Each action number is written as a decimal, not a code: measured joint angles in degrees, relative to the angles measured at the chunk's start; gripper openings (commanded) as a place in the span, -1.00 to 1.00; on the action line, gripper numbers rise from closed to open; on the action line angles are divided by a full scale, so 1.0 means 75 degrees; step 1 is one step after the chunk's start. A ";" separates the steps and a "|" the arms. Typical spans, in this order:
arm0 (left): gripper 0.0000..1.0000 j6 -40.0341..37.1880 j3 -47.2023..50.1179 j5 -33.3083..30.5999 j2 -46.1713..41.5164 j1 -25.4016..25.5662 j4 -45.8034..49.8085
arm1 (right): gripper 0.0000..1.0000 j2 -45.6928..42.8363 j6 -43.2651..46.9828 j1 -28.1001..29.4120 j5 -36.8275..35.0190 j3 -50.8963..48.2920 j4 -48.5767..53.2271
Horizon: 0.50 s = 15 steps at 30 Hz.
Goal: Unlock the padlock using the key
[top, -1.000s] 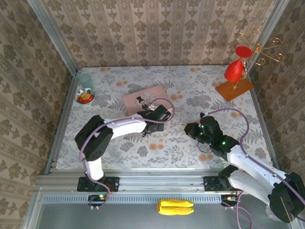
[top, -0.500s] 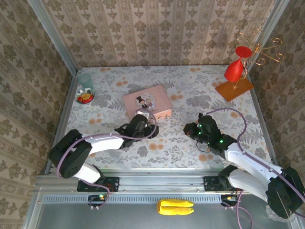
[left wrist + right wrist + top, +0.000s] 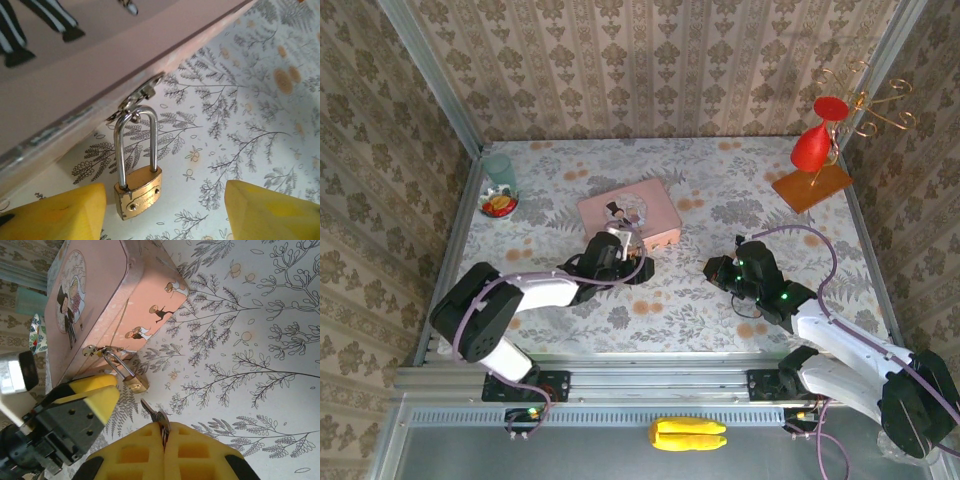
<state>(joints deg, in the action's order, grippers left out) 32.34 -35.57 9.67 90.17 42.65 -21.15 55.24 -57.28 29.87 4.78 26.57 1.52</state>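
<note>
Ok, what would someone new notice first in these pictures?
The pink tin with its cartoon couple sits centre in the top view. The small brass padlock is hooked through its clasp, between the open yellow fingers of the left gripper. Close by, the right gripper pinches a key pointing toward the padlock. A bright red ornament stands on a wooden board in the far right corner.

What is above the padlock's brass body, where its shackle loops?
The shackle of the padlock hooks through a silvery hasp on the pink tin. The tin's inside is hidden by its lid.
</note>
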 measured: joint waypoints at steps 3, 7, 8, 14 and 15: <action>0.27 0.0035 -0.0195 -0.0064 0.0184 0.0000 0.0242 | -1.00 0.0000 0.0000 0.0000 0.0000 0.0000 0.0000; 0.14 0.0146 -0.0431 -0.0061 0.0507 -0.0003 0.0338 | -1.00 0.0000 -0.0003 0.0000 0.0003 0.0000 -0.0003; 0.10 0.0169 -0.0513 -0.0058 0.0635 -0.0006 0.0338 | -1.00 0.0000 -0.0003 0.0000 0.0003 0.0000 -0.0003; -0.13 0.0341 -0.0729 -0.0070 0.1058 -0.0012 0.0303 | -1.00 -0.0003 0.0003 0.0000 0.0023 0.0000 0.0006; -0.15 0.0350 -0.0729 -0.0070 0.1072 -0.0032 0.0297 | -1.00 -0.0003 0.0003 0.0000 0.0023 0.0000 0.0006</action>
<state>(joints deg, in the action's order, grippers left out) 34.96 -41.04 9.15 98.21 42.41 -18.92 55.22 -57.25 29.87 4.95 26.57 1.56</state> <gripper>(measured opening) 0.446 0.067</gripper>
